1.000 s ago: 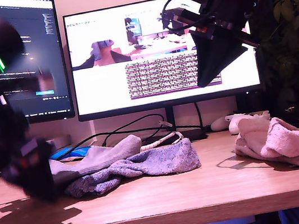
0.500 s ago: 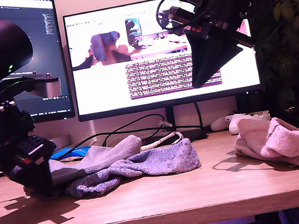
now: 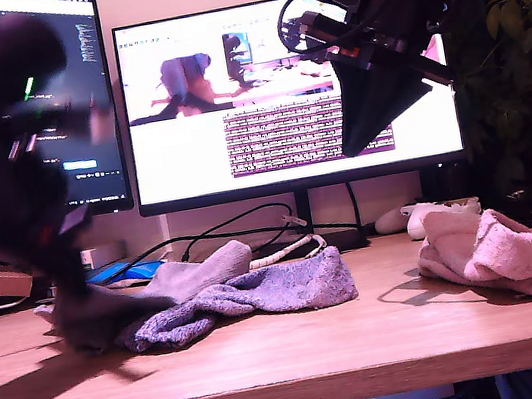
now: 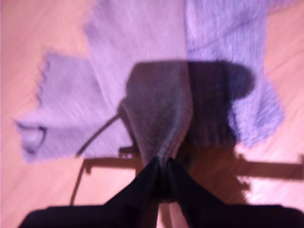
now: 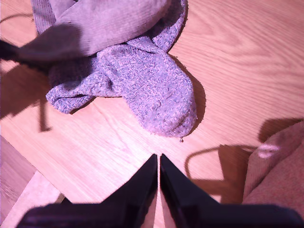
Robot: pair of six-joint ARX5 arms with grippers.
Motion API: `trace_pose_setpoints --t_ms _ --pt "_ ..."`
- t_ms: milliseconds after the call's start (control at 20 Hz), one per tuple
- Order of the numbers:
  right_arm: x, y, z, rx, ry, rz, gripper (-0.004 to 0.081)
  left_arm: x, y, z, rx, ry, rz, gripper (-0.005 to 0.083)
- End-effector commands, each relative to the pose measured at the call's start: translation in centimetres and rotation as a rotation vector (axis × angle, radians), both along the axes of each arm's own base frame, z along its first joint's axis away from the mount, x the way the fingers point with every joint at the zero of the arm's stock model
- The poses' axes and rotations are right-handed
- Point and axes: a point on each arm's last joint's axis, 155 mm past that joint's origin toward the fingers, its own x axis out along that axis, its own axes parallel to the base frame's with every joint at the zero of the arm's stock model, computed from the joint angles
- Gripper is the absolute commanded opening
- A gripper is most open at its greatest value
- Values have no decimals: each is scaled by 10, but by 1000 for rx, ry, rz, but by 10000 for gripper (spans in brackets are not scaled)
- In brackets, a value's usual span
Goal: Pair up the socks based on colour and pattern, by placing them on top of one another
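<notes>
My first gripper [image 4: 160,173], jaws pinching fold of grey sock [image 4: 156,123], blurred, at exterior view's left on desk [image 3: 290,348]. Speckled knit sock [image 3: 251,298] touches it, partly underneath. Pink socks [image 3: 492,250] well apart, right. Soft, light, limp: judged best pinched at cuff. My second gripper [image 5: 158,166] high, pressed together, empty.
</notes>
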Motion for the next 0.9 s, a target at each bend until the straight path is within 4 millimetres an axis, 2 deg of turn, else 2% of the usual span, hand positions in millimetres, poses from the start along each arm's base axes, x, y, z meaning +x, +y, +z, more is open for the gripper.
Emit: trace_pose_setpoints --t_ms 0,400,700,850 --pt "-5 1 -10 -8 24 9 -11 -2 -6 5 -31 25 2 -20" --pt "-5 1 -10 -8 25 8 -11 2 -37 50 -167 38 -28 -20" --pt "-7 -8 -14 -24 51 -9 -11 10 -93 97 -375 -48 -124 -20" --pt "-11 -12 -17 -37 74 -15 -11 14 -121 113 -466 -95 -159 -20"
